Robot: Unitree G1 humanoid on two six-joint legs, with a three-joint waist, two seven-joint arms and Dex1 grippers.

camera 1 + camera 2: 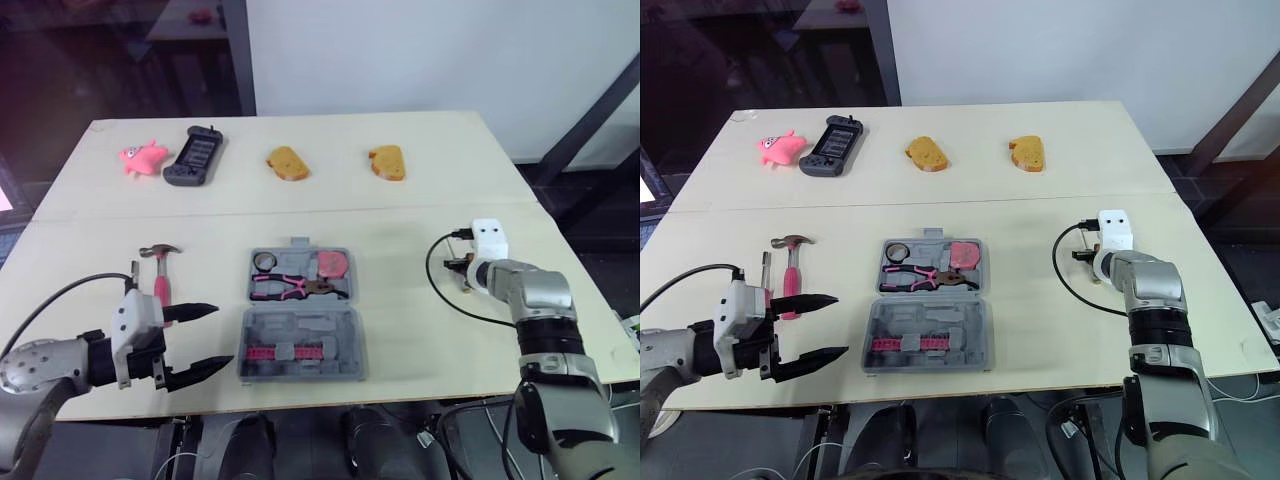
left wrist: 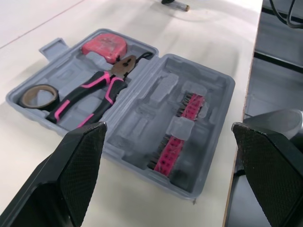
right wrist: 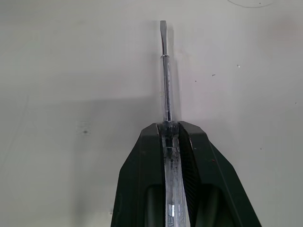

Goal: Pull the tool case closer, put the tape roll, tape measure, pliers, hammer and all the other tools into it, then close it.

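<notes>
Black fingers on the right gripper point(image 3: 169, 125) are clamped tight on a flat-tip screwdriver point(image 3: 165, 80) with a clear handle and a steel shaft. The shaft pokes out past the fingertips over bare tabletop, and I can't tell if the tip actually touches the surface. That arm sits well to the right of the case.

Over on the other side, the left gripper point(image 1: 222, 336) is spread wide with nothing in it, raised above the table just beside the left edge of the grey plastic tool case point(image 1: 335, 335). The case lies open and flat near the front edge of the pale wooden table point(image 1: 420, 200).

Its far half has the dark tape roll point(image 1: 264, 262), the pink-handled pliers point(image 1: 290, 288) and the pink tape measure point(image 1: 332, 264) sitting in it. The near half has a pink strip of bits point(image 1: 290, 352).

Outside the case, the pink-handled hammer point(image 1: 161, 280) with a steel head lies on the table just past the left gripper. A thin metal tool point(image 1: 133, 272) lies beside it, too small to identify.

Along the far side sit a pink plush toy point(image 1: 142, 157), a dark handheld game controller point(image 1: 195, 156) and two pieces of toast point(image 1: 287, 163).
</notes>
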